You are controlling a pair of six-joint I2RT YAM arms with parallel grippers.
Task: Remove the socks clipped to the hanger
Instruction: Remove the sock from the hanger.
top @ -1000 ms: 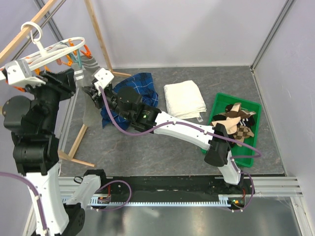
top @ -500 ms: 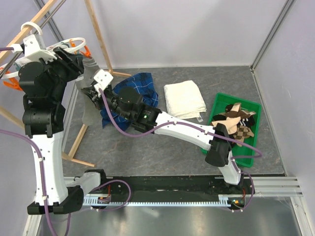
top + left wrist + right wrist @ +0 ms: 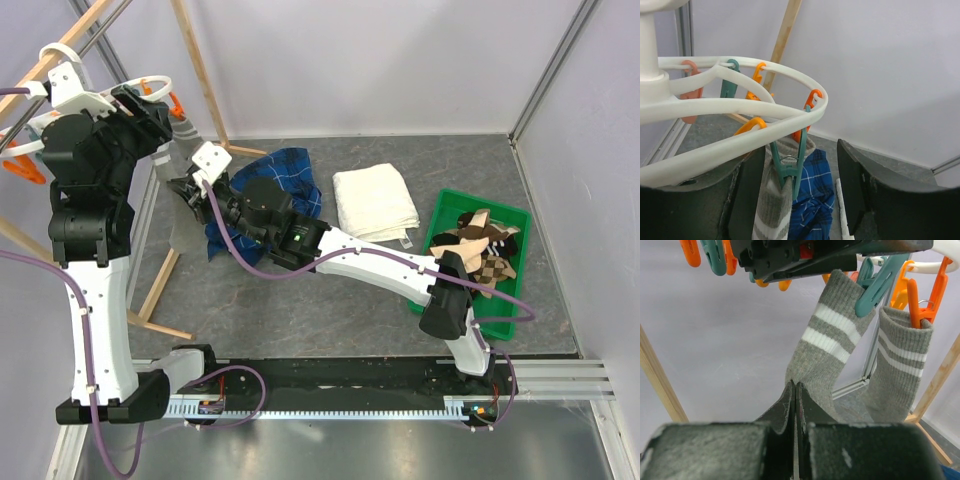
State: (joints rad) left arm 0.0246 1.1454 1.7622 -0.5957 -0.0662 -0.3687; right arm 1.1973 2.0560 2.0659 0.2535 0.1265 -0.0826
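Note:
The white round hanger (image 3: 765, 107) hangs at the top left, also in the top view (image 3: 150, 82), with orange and teal clothespins. A teal pin (image 3: 787, 172) clips a grey white-striped sock (image 3: 771, 210). My left gripper (image 3: 802, 192) is open, with the pin and sock top between its jaws; in the top view it (image 3: 150, 112) is up at the hanger. My right gripper (image 3: 796, 386) is shut on the lower part of that grey sock (image 3: 832, 340); in the top view it (image 3: 182, 190) is below the hanger. A second grey sock (image 3: 900, 370) hangs from an orange pin (image 3: 920, 305).
A green bin (image 3: 437, 215) at the right holds several checkered and beige socks (image 3: 485, 248). A blue plaid shirt (image 3: 275, 185) and a folded white towel (image 3: 375, 200) lie on the grey floor. Wooden rack poles (image 3: 195, 60) stand at the left.
My left arm has shifted a little at the hanger, bringing its open jaws around the teal pin. My right arm has stayed on the grey sock.

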